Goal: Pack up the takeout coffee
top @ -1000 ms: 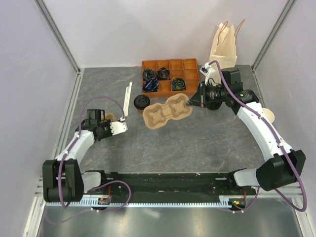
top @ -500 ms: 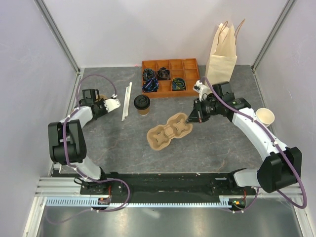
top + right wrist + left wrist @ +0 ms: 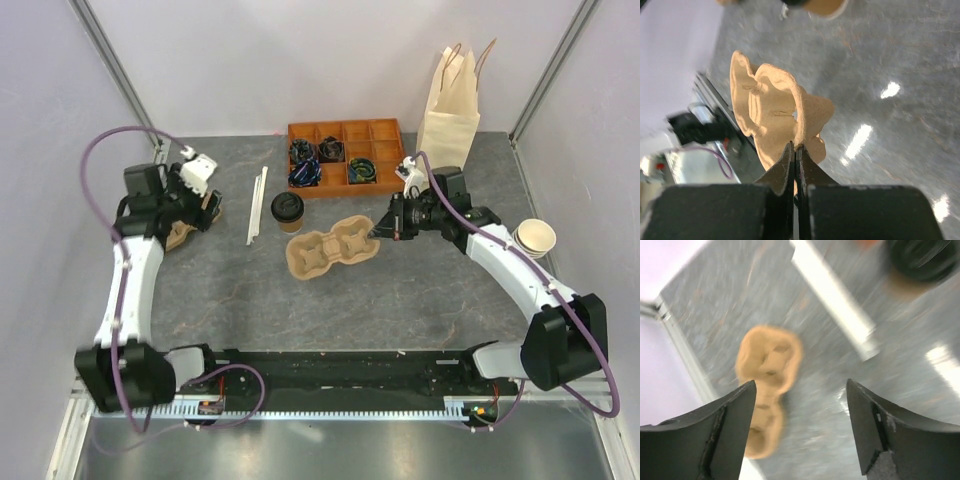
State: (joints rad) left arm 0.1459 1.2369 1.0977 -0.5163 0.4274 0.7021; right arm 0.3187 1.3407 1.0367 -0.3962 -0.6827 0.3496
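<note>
Two changes: left tool [image 3: 799, 390] opened; right tool [image 3: 384, 226] lowered the carrier [image 3: 325, 248] it holds.

Above the grey, stone-patterned counter [image 3: 400, 300] a brown moulded-pulp cup carrier [image 3: 325, 250] is held by the right tool near the middle. A second pulp carrier [image 3: 185, 232] lies well apart from it by the left edge, and two long white sticks [image 3: 257, 205], perhaps wrapped straws, lie side by side between them. At the far edge an orange compartment tray [image 3: 385, 138] holds dark coiled items, too small to identify, in its left and middle cells, a cream paper bag [image 3: 450, 115] with cord handles stands upright just right of it, and lidless tan paper cups [image 3: 533, 238] sit at the right side, open mouth showing.
</note>
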